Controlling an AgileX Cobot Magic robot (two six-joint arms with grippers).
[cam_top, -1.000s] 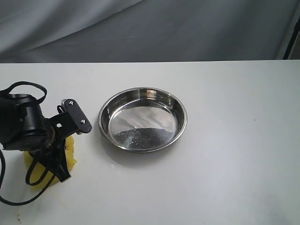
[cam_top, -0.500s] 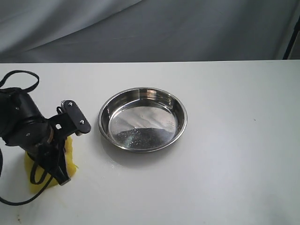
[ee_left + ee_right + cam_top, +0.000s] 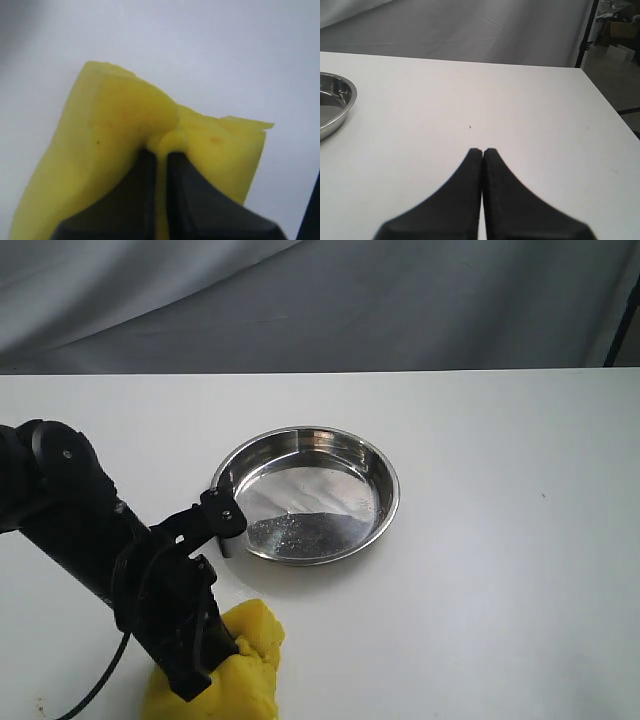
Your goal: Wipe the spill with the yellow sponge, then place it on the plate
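A white tabletop (image 3: pixel 500 590) stands before a grey cloth backdrop (image 3: pixel 300 300). Near the middle of the tabletop sits the plate (image 3: pixel 305 431), a round, shallow steel dish with a raised rim and a shiny base that reflects light and dark patches. Nothing lies in it.

The black left arm reaches in from the left side of the exterior view and slants down toward the near edge. Its left pincer (image 3: pixel 203 668) is clamped on the yellow sponge (image 3: pixel 243 670). The sponge is at the near edge of the tabletop, left of centre, in front of the plate and a little to its left, clearly apart from the rim. It looks squashed and lumpy rather than block-shaped. Whether it presses on the tabletop or is held just above it cannot be told.

In the left wrist view, the left pincer (image 3: pixel 160 152) has its two black fingers (image 3: pixel 142 185) nearly together, with only a thin ridge of yellow foam pinched between them. The yellow sponge (image 3: pixel 120 120) bulges out on both sides of the grip and folds inward at the pinch, with the white surface behind it.

In the right wrist view, the right pincer (image 3: pixel 482 150) has its two black fingers pressed flat against each other, gripping nothing, above bare white tabletop. The plate (image 3: pixel 340 102) shows at the edge of that view, well apart from it.
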